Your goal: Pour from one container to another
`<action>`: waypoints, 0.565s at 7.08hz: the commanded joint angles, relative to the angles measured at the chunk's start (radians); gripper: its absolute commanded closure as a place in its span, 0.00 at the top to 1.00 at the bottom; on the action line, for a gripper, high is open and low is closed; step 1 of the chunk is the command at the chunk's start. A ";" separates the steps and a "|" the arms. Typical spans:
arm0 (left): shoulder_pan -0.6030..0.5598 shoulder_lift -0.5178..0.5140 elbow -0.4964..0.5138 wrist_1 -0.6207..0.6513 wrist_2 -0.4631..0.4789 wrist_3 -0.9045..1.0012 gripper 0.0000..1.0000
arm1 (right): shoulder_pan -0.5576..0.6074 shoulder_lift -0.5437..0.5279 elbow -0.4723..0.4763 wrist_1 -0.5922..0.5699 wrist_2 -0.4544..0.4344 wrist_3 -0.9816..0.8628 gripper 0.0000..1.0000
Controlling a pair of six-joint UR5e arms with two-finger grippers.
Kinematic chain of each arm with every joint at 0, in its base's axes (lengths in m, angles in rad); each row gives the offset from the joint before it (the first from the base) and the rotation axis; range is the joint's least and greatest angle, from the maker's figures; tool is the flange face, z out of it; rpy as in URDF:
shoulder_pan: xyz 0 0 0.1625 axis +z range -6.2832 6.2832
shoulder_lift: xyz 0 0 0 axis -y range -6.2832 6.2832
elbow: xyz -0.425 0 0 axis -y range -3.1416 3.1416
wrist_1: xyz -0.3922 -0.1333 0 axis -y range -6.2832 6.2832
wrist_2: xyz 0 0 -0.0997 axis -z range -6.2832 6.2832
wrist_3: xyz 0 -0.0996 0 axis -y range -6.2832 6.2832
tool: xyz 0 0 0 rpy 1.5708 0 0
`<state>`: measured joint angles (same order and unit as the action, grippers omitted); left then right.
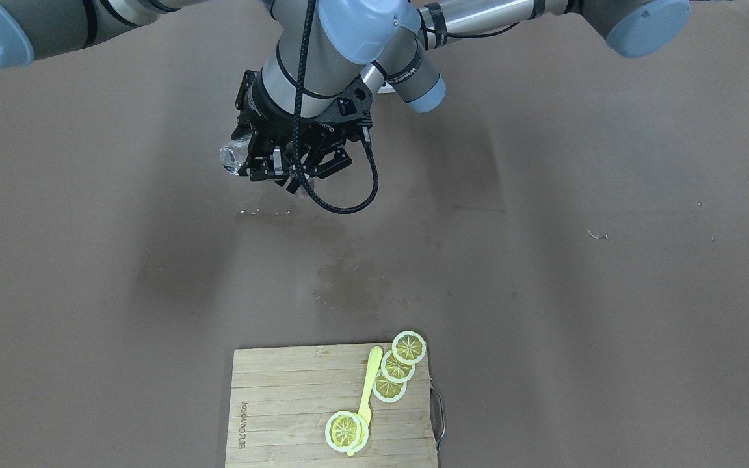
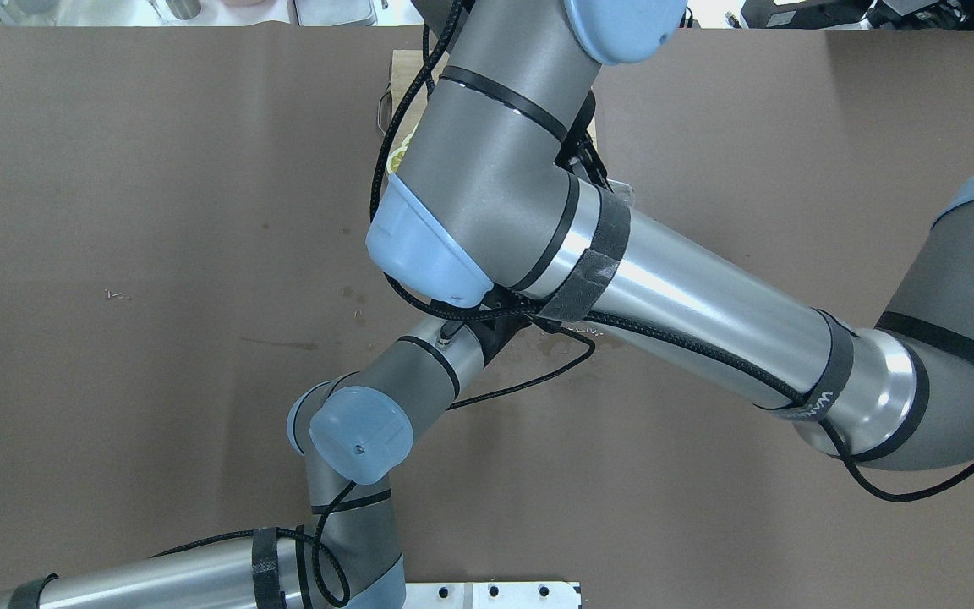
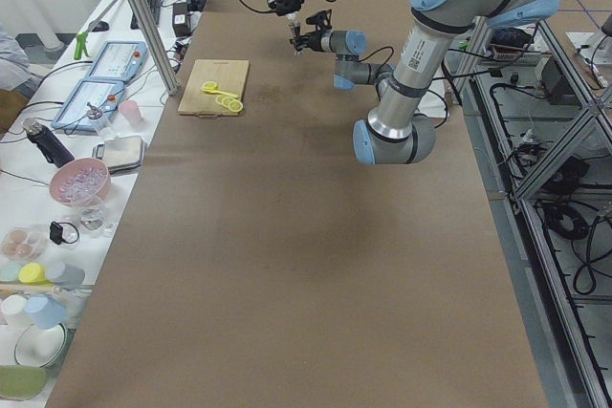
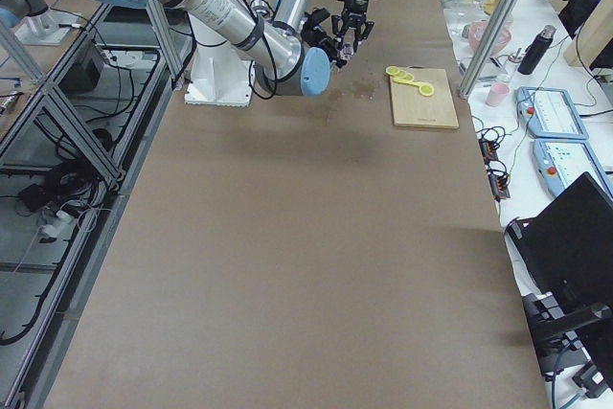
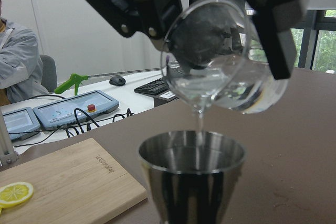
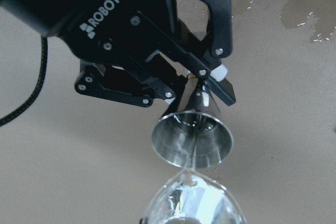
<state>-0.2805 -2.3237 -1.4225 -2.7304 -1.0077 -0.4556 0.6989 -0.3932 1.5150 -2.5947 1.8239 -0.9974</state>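
— So, where is the glass (image 5: 231,85)?

— Up in the air over the middle of the table (image 1: 608,292), tipped steeply with its mouth down. The right gripper (image 5: 215,40) has it, with a black finger pressed against each side of the clear wall, closed onto it.

— And under it?

— A steel cup (image 5: 191,182), upright, its rim just beneath the glass's lip, and the two are not touching. A thin stream of water (image 5: 199,121) runs from the lip into the cup's mouth. More water pools in the low side of the glass.

— Who holds the cup?

— The left gripper (image 6: 197,92). Seen from the right wrist, its fingers pinch the cup's narrow lower part, clamped on it from both sides.

— Anything on the table itself?

— Wet patches (image 1: 348,286) darken the brown cover below and near the grippers. Farther out, well apart from them, lies a wooden cutting board (image 1: 283,403) with lemon slices (image 1: 397,367) and a yellow utensil (image 1: 368,383) on it.
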 commanded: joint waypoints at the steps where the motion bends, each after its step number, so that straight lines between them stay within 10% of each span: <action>1: 0.000 0.000 -0.001 0.000 0.000 0.000 0.00 | -0.006 0.007 -0.012 -0.018 -0.009 -0.021 0.00; 4: 0.000 0.000 0.000 0.000 0.000 0.000 0.00 | 0.001 -0.009 0.055 -0.007 0.015 -0.038 0.00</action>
<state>-0.2807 -2.3240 -1.4229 -2.7305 -1.0078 -0.4556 0.6963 -0.3919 1.5293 -2.6075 1.8221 -1.0254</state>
